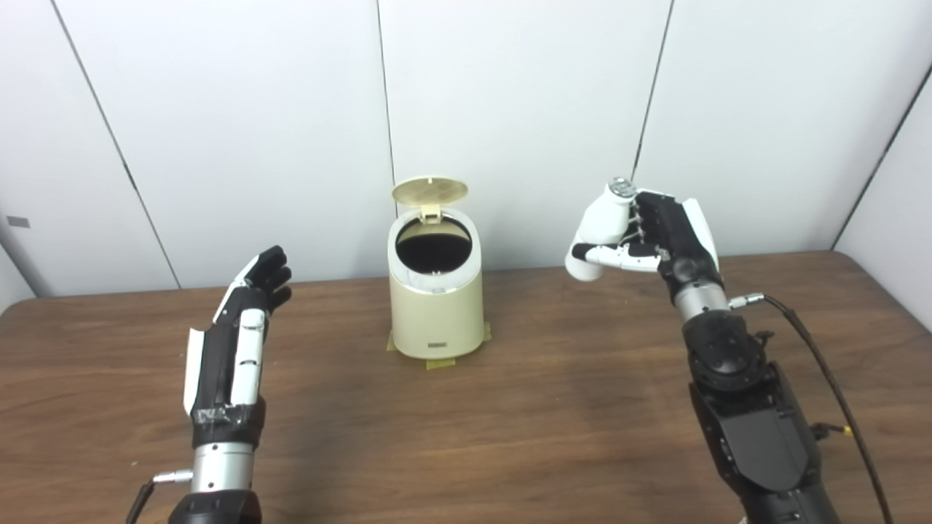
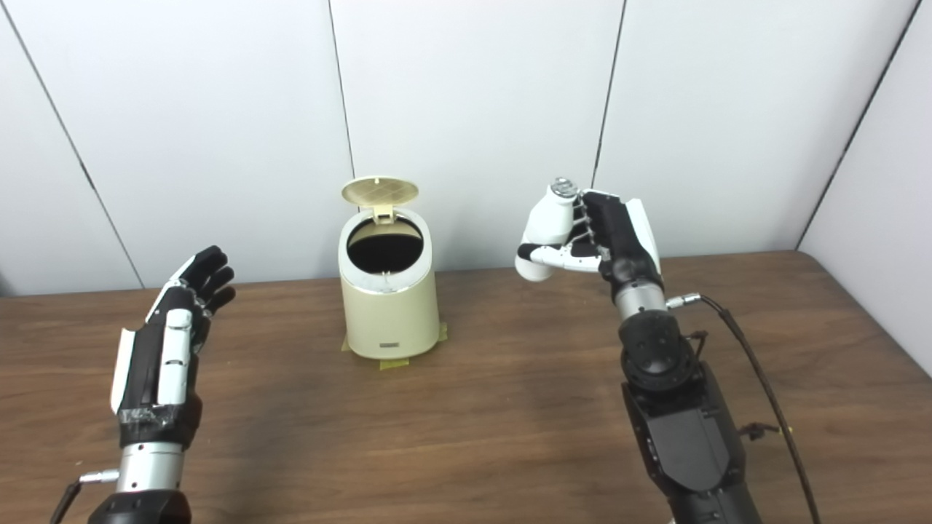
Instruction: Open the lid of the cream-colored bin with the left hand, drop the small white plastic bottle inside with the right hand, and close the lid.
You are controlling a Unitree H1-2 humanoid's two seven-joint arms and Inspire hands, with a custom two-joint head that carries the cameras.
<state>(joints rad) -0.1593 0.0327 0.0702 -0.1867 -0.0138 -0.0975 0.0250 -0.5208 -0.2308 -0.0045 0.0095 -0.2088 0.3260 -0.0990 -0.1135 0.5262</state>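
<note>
Both views: lid (image 1: 429, 191) up, right hand (image 2: 619, 233) gripping bottle (image 2: 545, 227).

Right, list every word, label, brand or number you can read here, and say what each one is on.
No text can be read in either view.
Cream-colored bin: a small dark badge low on its front, too small to read.
Small white plastic bottle, held in the right hand: no print shows.
Wall: a small grey tag at the left edge, blank or too blurred.
</note>
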